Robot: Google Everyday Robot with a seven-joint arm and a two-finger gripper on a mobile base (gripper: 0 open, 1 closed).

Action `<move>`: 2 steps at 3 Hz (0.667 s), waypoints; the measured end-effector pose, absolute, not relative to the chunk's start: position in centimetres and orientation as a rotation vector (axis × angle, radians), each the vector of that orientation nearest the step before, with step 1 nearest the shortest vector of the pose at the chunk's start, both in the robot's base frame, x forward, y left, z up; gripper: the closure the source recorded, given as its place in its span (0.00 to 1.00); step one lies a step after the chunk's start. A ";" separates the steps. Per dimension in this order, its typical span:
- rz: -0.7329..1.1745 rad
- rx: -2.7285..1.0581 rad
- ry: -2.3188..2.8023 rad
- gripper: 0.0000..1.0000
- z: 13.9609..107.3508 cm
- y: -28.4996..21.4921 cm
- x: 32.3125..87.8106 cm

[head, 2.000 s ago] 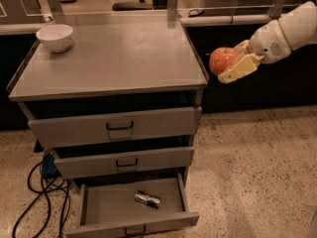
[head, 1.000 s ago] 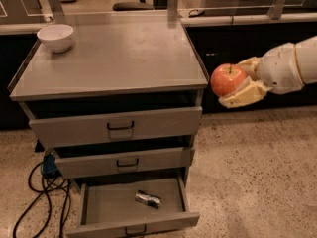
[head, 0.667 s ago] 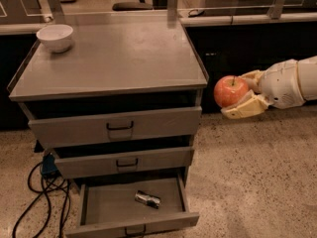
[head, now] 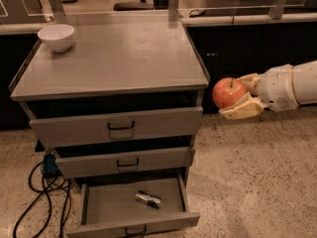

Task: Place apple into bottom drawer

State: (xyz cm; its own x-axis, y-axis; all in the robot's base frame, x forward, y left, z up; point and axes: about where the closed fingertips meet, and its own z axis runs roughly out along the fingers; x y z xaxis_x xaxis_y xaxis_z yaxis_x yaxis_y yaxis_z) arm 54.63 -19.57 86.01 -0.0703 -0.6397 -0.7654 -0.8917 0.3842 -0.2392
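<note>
The apple (head: 229, 92) is red with a yellowish blush and a short stem. My gripper (head: 241, 96) is shut on it, with cream fingers (head: 241, 111) above and below it. It hangs in the air to the right of the grey cabinet, about level with the cabinet top. The white arm reaches in from the right edge. The bottom drawer (head: 94, 210) is pulled open at the cabinet's foot, down and to the left of the apple. A small dark and silver object (head: 148, 199) lies inside it.
A white bowl (head: 56, 36) stands on the cabinet top (head: 114, 58) at the back left. The top drawer (head: 119, 126) and middle drawer (head: 124, 161) stick out slightly. Black cables and a blue plug (head: 49, 165) lie on the speckled floor at the left.
My gripper with the apple has moved down and a little to the right, to about cabinet-top height. The arm has swung to lie more level. Drawers and bowl are unchanged.
</note>
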 end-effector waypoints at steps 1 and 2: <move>0.418 -1.261 1.784 1.00 80.3 -19.1 54.7; 0.481 -1.205 1.861 1.00 70.5 -17.4 52.9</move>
